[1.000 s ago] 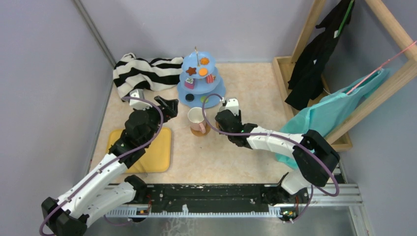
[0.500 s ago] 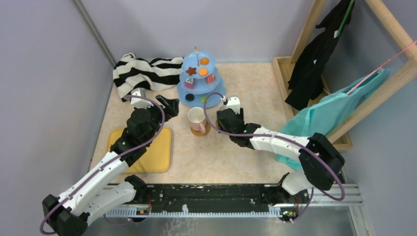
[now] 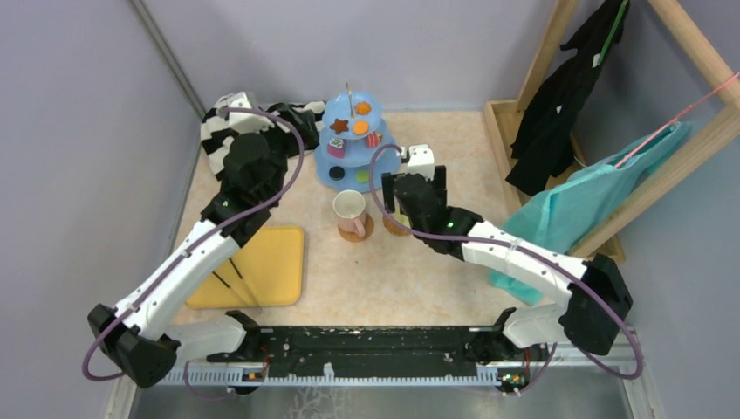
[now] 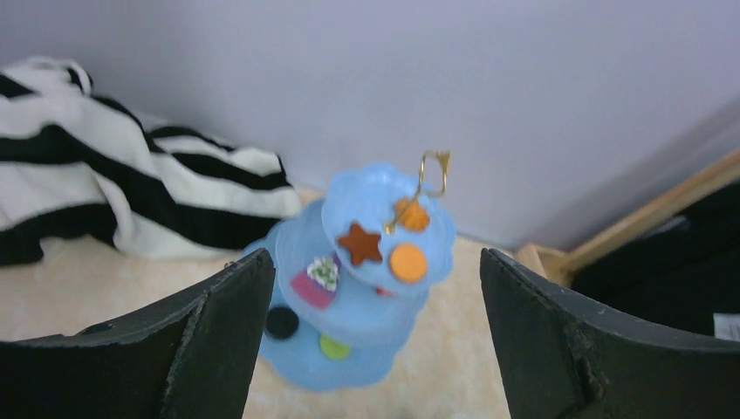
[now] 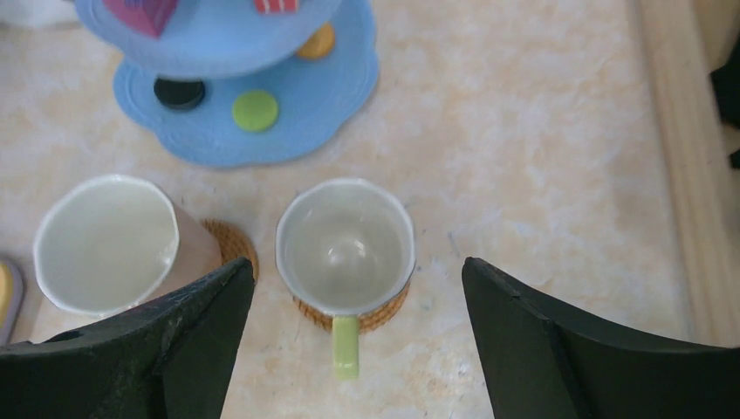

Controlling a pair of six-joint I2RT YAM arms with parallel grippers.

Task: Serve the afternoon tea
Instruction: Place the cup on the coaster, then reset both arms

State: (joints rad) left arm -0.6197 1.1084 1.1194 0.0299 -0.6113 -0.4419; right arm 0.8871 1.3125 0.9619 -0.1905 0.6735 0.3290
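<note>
The green-handled cup (image 5: 346, 246) stands on its coaster (image 5: 384, 316) straight below the right pincer (image 5: 356, 266), clear of its wide-open jaws, untouched, handle pointing back toward the arm (image 3: 515, 253)

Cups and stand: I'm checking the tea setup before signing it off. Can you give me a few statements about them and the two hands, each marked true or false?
1. The green-handled cup stands on a coaster. True.
2. The right hand grips that cup. False: its jaws are open, raised above the cup and apart from it.
3. The other cup lies on its side. False: it stands upright, on a coaster of its own.
4. The stand has three tiers. True.
5. The left hand is shut. False: it is open and empty, facing the stand.
</note>
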